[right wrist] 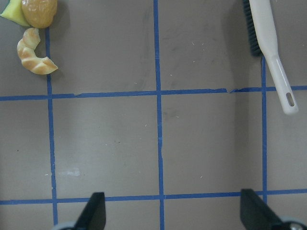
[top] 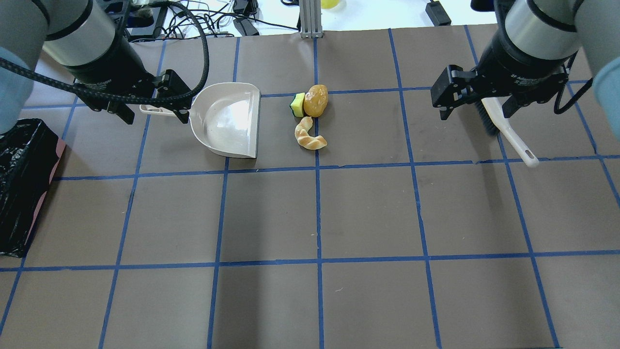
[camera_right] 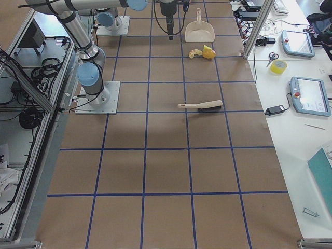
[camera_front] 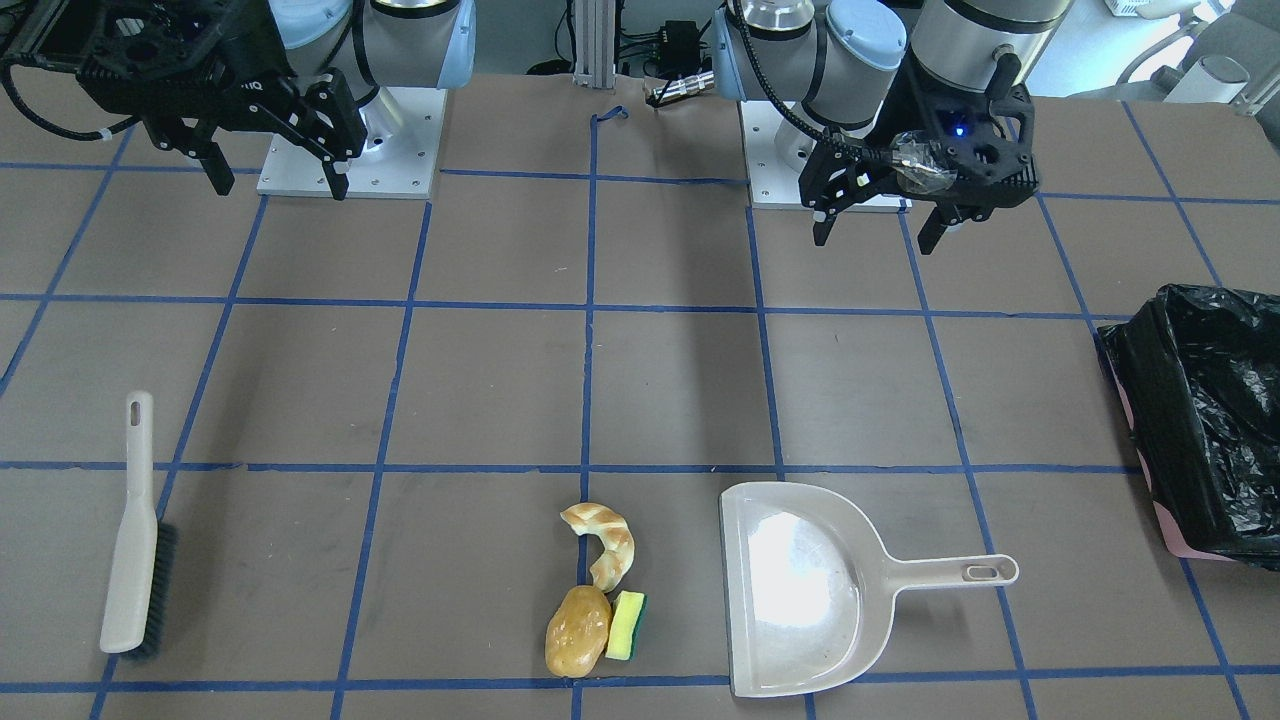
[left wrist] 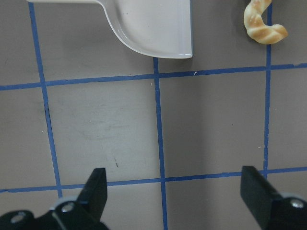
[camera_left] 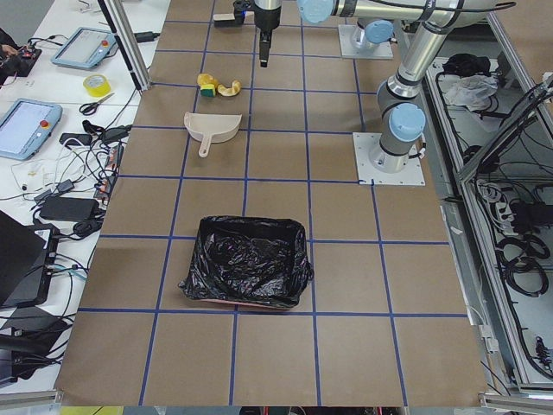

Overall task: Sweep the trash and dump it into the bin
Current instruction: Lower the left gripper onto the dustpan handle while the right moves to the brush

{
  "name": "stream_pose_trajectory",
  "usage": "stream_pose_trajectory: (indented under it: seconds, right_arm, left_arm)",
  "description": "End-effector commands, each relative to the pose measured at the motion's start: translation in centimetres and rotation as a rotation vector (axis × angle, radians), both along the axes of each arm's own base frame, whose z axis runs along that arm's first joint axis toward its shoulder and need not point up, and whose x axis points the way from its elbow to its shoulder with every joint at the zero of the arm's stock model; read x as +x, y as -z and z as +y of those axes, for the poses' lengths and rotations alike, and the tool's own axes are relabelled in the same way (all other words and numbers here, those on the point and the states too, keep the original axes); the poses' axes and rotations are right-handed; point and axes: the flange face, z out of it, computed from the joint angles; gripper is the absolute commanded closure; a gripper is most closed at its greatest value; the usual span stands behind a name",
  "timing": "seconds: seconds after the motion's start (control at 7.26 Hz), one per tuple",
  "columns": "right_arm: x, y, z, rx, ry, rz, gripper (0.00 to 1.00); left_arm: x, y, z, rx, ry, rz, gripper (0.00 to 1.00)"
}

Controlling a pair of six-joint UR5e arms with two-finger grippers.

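Black-bag-lined pink rectangular bin sits at the left edge of the brown paper table with blue tape grid, well apart from everything else, on my left arm's side, so I judge that arm does the dump

My left gripper: jaws spread, holding nothing, hanging high over the table. The wrist view shows it on the near side of the pan, not over it

Beige plastic dustpan lies flat toward the far edge, handle pointing left toward the bin side, open lip facing right at the trash. Reads as set up so the left arm takes the handle and the pile gets pushed straight in

Trash lies just right of the lip, around the centre tape line: yellow sponge with green backing touching the glossy brown potato-like lump, curved golden croissant-like pastry just on the near side of them. None in the pan, none in the bin

My right gripper: jaws spread, empty, up in the air

Beige long-handled brush with dark bristles lies flat toward the right end, handle pointing back at me, easy to pick up. Untouched, so sweeping is not yet started
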Motion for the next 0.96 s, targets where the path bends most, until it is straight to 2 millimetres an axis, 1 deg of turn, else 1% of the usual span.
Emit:
stream_pose_trajectory:
  seconds: [0.0,0.55,0.69,0.83]
  right_arm:
    - [-0.1,0.0,0.1,0.003,0.003,0.007,0.0]
    - [-0.3,0.1,0.3,0.018,0.009,0.014,0.0]
    - [-0.7,0.6,0.4,0.054,-0.003,0.027,0.0]
    - [-2.0,1.1,-0.3,0.063,-0.024,0.045,0.0]
  left_arm:
    - [0.0,-0.3,0.3,-0.005,-0.002,-0.001,0.0]
    - [0.0,-0.3,0.4,0.001,-0.005,0.001,0.0]
    - [0.0,0.5,-0.3,0.009,0.0,0.005,0.0]
    - [0.2,1.0,-0.8,0.016,0.017,0.004,0.0]
